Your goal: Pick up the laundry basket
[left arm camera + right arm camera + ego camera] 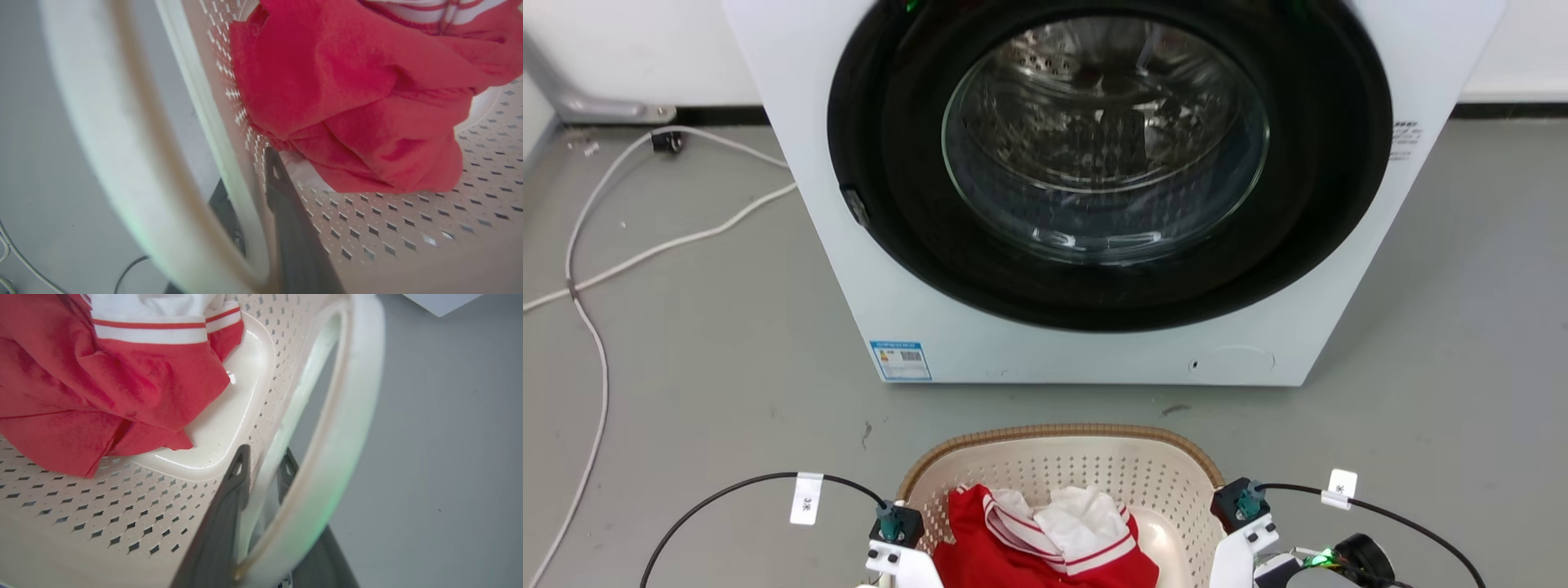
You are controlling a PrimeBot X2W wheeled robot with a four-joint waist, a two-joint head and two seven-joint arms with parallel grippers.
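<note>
Since each claw grips a side wall of the laundry basket [1062,469], the grasp looks made and the lift, I judge, remains to be done. The left claw [249,175] and right claw [265,455] each pinch the cream plastic, one dark finger inside and one outside, beside a white handle [351,416]. Close before the washing machine [1094,359], on or just above the grey floor [686,367], the basket holds a crumpled red garment [1013,547] and a white cloth [1086,510].
</note>
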